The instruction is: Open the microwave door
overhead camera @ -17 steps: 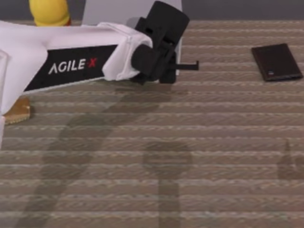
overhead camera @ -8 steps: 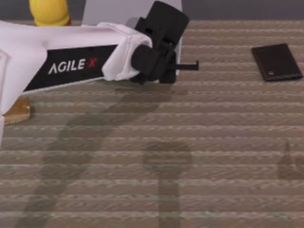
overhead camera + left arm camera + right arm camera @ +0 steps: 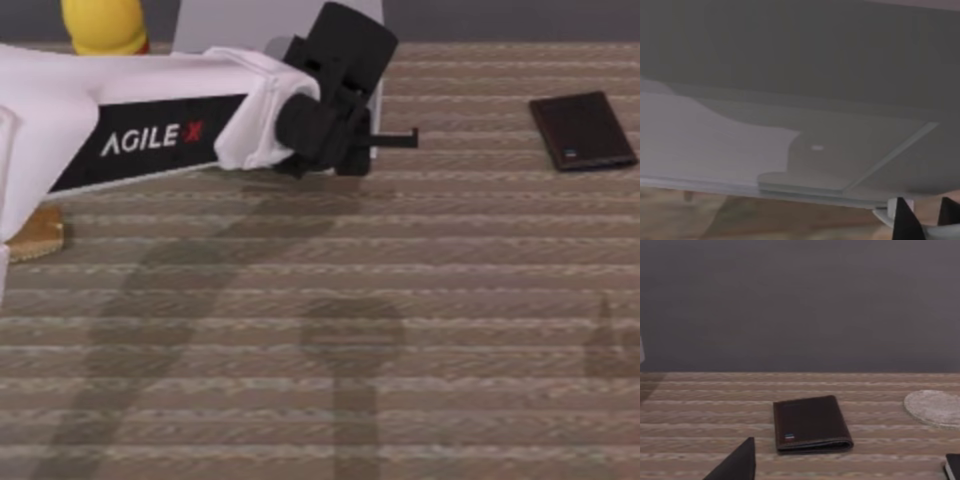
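The light-grey microwave (image 3: 250,20) stands at the table's back edge, left of centre. My left arm reaches across to it from the left. My left gripper (image 3: 398,137) is at the microwave's right end, where one thin black finger pokes out past a pale vertical strip (image 3: 377,100). In the left wrist view a pale microwave panel (image 3: 715,150) fills the frame. The left gripper (image 3: 923,199) has its two fingertips close together at the microwave door's white handle edge (image 3: 891,207). How far the door stands out I cannot tell. My right gripper (image 3: 850,465) is parked off to the right, open, with both fingertips (image 3: 742,460) showing.
A dark brown wallet-like slab (image 3: 582,130) lies at the back right, also in the right wrist view (image 3: 810,425). A yellow object (image 3: 103,25) stands at the back left. A golden-brown item (image 3: 38,235) sits at the left edge. A pale round disc (image 3: 934,407) lies to the right of the slab.
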Robot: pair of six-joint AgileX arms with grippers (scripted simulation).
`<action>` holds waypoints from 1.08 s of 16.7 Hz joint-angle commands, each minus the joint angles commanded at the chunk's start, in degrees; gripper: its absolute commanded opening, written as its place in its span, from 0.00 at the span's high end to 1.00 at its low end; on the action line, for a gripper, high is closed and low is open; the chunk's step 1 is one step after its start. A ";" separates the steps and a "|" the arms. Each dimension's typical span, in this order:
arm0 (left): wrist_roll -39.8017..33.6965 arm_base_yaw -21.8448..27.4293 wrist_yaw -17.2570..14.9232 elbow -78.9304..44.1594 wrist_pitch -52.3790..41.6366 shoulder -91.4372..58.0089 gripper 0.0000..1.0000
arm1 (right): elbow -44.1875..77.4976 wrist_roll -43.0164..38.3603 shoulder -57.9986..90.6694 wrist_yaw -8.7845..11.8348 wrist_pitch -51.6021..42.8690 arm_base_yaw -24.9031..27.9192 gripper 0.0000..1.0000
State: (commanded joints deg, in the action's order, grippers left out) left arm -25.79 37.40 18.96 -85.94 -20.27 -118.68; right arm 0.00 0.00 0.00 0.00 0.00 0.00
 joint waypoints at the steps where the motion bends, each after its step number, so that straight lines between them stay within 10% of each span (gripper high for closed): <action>1: 0.00 0.00 0.00 0.00 0.00 0.00 1.00 | 0.00 0.00 0.00 0.00 0.00 0.00 0.00; 18: 3.00 -0.44 -2.15 3.71 2.28 2.35 1.00 | 0.00 0.00 0.00 0.00 0.00 0.00 0.00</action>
State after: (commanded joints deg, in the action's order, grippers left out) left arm -22.79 36.96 16.81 -82.23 -17.99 -116.33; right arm 0.00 0.00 0.00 0.00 0.00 0.00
